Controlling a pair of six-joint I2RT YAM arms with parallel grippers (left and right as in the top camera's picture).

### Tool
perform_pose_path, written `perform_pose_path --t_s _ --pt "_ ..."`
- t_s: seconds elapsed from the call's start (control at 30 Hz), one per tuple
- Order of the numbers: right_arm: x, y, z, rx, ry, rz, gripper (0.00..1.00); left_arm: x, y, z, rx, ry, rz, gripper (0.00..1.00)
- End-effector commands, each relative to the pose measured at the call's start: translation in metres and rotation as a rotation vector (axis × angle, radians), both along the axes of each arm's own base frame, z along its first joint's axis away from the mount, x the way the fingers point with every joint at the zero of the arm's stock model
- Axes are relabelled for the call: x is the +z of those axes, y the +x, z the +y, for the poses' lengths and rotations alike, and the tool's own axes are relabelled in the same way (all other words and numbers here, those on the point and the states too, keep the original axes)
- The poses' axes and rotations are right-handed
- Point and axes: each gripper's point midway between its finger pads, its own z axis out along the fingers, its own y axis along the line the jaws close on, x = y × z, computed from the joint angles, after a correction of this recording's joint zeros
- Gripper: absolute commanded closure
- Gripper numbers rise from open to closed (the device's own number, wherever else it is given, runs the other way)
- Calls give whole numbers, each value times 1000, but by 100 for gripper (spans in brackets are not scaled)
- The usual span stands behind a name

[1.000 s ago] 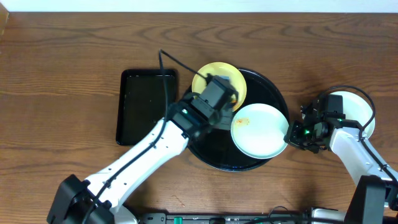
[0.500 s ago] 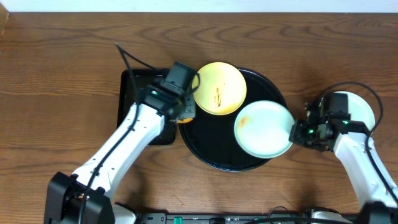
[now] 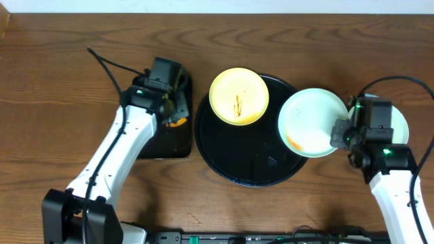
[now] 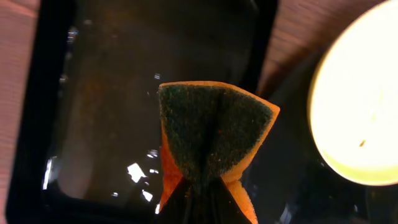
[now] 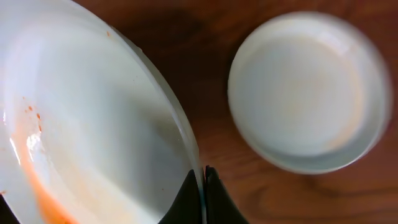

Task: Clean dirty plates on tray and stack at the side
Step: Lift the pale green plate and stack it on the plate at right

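Brown wood-grain table point(image 3: 68, 61) fills the overhead view, with the round black tray point(image 3: 244, 163) at its centre. A pale yellow plate point(image 3: 239, 96), streaked with sauce in the middle, lies on the tray's far left part. The right gripper point(image 3: 342, 132) is closed on the right edge of a smeared mint plate point(image 3: 308, 122), which overlaps the tray's right rim. A second mint plate point(image 3: 399, 125) sits on the table under that arm. The left gripper point(image 3: 169, 108) is over the rectangular black tray point(image 3: 152, 139).

From the left wrist, the jaws are pinched tight on an orange sponge point(image 4: 214, 134), folded with its green scouring face outward, above the wet rectangular tray.

From the right wrist, the fingertips point(image 5: 193, 190) clamp the smeared plate's rim; the second plate lies apart on the wood.
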Motion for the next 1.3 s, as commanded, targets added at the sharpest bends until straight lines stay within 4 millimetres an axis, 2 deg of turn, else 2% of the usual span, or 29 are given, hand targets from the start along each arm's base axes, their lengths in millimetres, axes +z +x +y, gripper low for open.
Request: perform_pose_path --t_s 0.0,0.1,0.3,0.43,0.7,0.9,1.03,1.17,1.27 --pt "32 9 -8 17 -235 -66 99 2 3 12 26 14 -6 92" --pt "40 10 4 85 -360 -76 99 2 4 13 28 14 -6 92" --pt "48 10 41 268 -576 -79 99 2 4 13 28 14 -6 92" --pt "62 9 42 233 -743 -106 99 2 3 13 28 14 -5 92" --pt "71 14 48 251 -809 -132 99 2 3 13 28 14 -5 92" --pt "72 16 51 231 -781 -158 99 2 4 13 28 14 -6 92" --pt "60 20 55 177 -605 -185 99 2 3 13 28 14 -5 92" --pt "53 23 36 34 -469 -196 99 2 3 13 28 14 -5 92" --pt "52 23 6 -114 -425 -200 99 2 3 13 28 14 -5 92"
